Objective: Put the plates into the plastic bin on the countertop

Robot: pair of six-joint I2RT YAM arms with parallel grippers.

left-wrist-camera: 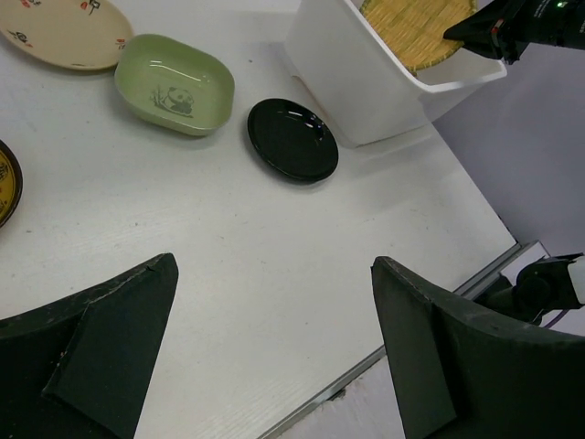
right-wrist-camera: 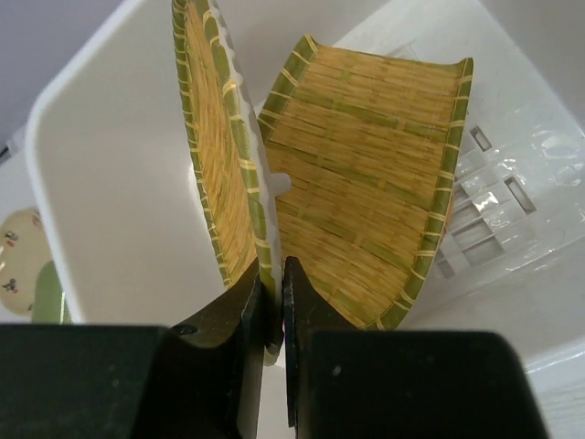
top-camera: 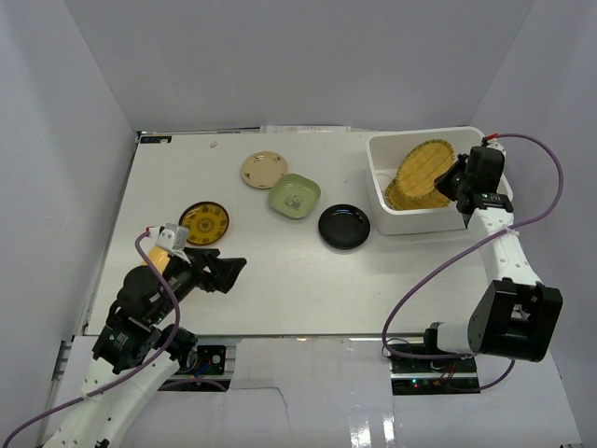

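White countertop point(top-camera: 280, 275): right gripper point(right-wrist-camera: 271, 274) pinched rim of round yellow-green woven bamboo tray point(right-wrist-camera: 215, 174), upright in white slotted plastic bin point(right-wrist-camera: 110, 192); left gripper point(left-wrist-camera: 274, 265) spread, empty.

Top view looks down on the whole countertop point(top-camera: 280, 271). Left wrist sees the plastic bin point(top-camera: 420, 222) from afar, right wrist from just inside; all share it.

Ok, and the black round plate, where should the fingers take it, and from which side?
Probably the near rim, coming from above. The black plate lies flat and shallow, so only its raised rim gives a hold: one finger inside, one outside. The plastic bin and green dish crowd its far side.
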